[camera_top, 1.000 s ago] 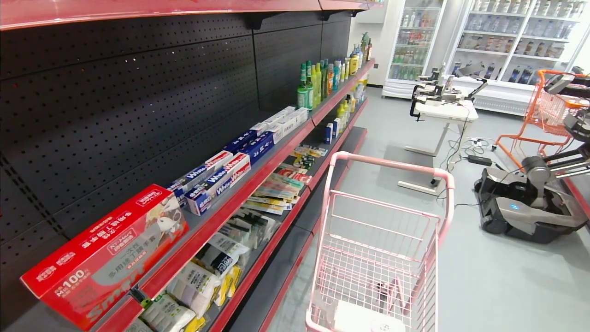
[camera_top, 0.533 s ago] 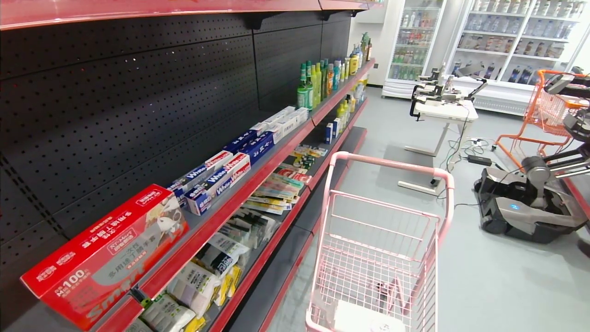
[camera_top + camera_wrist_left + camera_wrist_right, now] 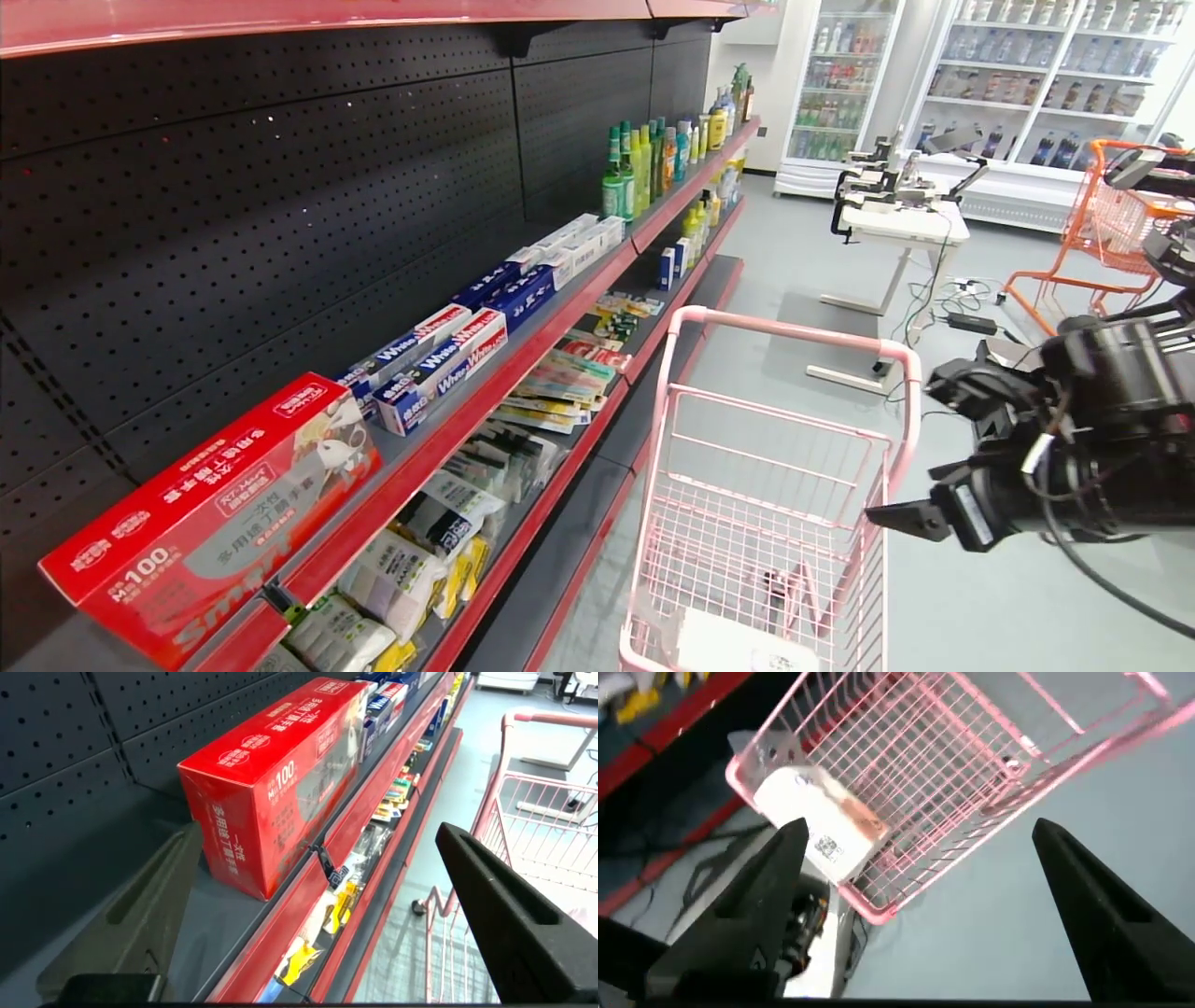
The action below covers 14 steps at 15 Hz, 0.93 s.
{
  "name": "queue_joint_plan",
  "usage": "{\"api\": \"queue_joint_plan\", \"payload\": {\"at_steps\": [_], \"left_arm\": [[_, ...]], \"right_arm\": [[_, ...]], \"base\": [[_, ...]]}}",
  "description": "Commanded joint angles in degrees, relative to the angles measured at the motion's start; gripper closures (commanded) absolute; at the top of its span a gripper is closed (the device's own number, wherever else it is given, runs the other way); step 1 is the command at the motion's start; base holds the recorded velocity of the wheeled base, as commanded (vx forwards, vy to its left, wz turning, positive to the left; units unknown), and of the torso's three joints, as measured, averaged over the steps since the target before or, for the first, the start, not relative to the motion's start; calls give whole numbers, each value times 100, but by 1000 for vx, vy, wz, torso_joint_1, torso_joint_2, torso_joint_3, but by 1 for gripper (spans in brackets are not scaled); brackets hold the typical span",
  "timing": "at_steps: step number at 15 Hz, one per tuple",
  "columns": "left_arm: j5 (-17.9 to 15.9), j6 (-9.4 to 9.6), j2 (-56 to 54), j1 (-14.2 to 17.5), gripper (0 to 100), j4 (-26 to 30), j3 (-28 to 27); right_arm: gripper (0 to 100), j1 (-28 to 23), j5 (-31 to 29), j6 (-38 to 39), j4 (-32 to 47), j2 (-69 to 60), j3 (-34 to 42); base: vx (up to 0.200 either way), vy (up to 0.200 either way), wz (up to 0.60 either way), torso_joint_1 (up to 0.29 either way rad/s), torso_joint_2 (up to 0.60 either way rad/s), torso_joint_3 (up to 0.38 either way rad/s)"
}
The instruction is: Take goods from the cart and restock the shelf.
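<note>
Our right pincer (image 3: 920, 831) is spread wide with nothing between its fingers, and it hangs over the pink cart (image 3: 924, 756). In the cart's wire basket a white package (image 3: 817, 821) lies against one end wall. In the head view this pincer sits just beside the cart's right-hand rim, below the corner of the handle, with open grey floor (image 3: 1008, 597) on its outer side. Our left pincer (image 3: 318, 835) is likewise wide open and empty, held out in front of the shelf (image 3: 280, 924) near its red front lip. A red box (image 3: 280, 775) stands on that shelf with its long face right at the lip, and bare grey board lies beside its near end, back to the perforated wall. Past its far end, long blue-and-white boxes (image 3: 439, 359) lie in a row along the same edge. Between the cart's left rim and the shelf's lower lips we see only a narrow strip of floor. The tier below is crowded with soft packets (image 3: 411, 560) up to its edge.
</note>
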Motion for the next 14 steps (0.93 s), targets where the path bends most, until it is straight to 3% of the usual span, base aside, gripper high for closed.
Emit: {"api": "queue_joint_plan", "payload": {"at_steps": [1, 8, 14], "left_arm": [[6, 3, -2, 7, 0, -1, 0], [6, -5, -2, -2, 0, -1, 0], [-2, -5, -2, -2, 0, -1, 0]], "right_arm": [[0, 797, 43, -504, -39, 1731, -445], [0, 1492, 17, -636, -48, 2566, -586], [0, 1606, -36, -811, -57, 2900, -542]], "base": [[0, 0, 0, 0, 0, 0], [0, 0, 0, 0, 0, 0], [0, 0, 0, -66, 141, 72]]}}
